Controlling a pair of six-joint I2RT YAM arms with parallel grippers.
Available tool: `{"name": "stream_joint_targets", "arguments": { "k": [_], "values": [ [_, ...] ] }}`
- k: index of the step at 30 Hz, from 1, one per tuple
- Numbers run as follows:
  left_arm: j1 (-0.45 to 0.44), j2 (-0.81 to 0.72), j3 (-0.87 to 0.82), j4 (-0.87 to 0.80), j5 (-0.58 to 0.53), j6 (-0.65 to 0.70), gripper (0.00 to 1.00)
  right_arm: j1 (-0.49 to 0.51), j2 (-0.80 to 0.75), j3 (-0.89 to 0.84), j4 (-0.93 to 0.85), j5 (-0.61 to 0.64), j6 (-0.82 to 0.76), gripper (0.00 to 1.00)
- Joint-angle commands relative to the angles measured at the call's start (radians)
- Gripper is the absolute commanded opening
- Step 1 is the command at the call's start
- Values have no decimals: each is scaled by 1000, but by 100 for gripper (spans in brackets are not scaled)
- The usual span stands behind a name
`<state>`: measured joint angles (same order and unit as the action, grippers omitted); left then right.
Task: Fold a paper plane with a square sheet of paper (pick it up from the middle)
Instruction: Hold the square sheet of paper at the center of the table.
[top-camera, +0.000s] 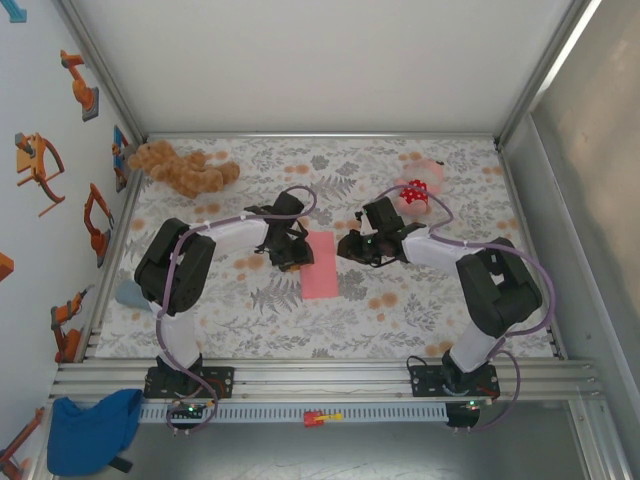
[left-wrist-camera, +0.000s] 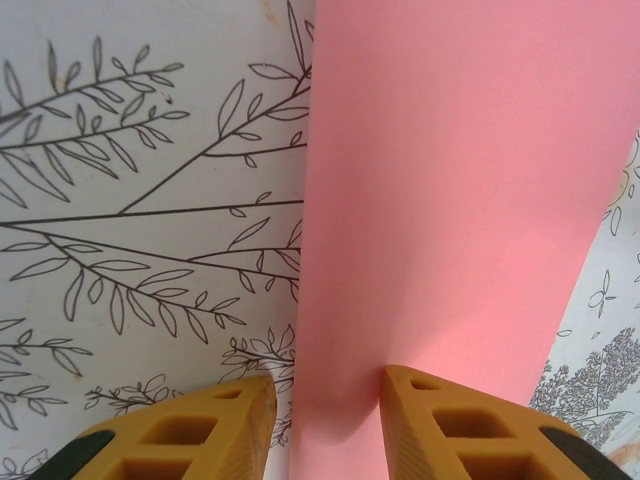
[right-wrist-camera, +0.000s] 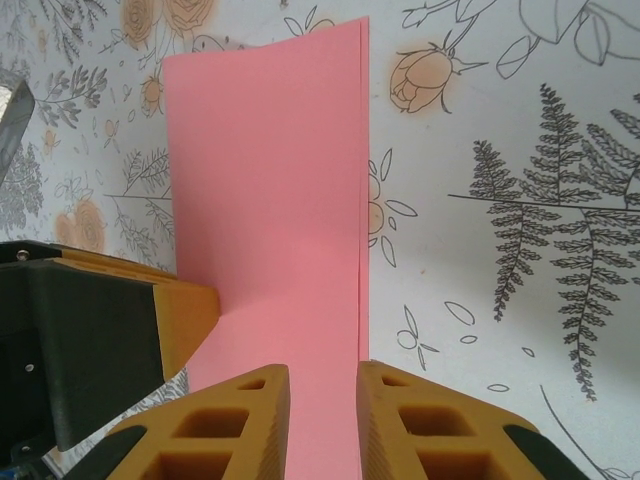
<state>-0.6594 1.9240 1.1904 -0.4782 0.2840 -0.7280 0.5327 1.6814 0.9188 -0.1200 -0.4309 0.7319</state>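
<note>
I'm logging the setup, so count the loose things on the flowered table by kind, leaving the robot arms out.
pink paper sheet, folded over: 1
plush toys: 2, the brown plush toy and the pink plush toy
pale blue object at the left edge, too hidden to identify: 1
Total: 4

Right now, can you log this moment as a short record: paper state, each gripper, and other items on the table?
paper: square sheet of paper, folded in half, lying at the middle of the table
left gripper: open, fingers straddling one long edge of the sheet
right gripper: open narrowly, over the edge where two layers show
plane: not yet shaped
other items: brown plush toy and pink plush toy at the far side
</note>
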Motion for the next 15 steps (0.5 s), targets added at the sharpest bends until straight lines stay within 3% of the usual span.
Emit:
{"name": "stream_joint_targets", "arguments": {
  "k": [1, 15],
  "values": [
    [-23, 147, -45, 90, -9, 23, 36, -7, 21, 26, 23, -33, -15, 24],
    [-23, 180, -43, 82, -22, -46, 36, -5, 79, 31, 66, -127, -2, 22]
  ]
}}
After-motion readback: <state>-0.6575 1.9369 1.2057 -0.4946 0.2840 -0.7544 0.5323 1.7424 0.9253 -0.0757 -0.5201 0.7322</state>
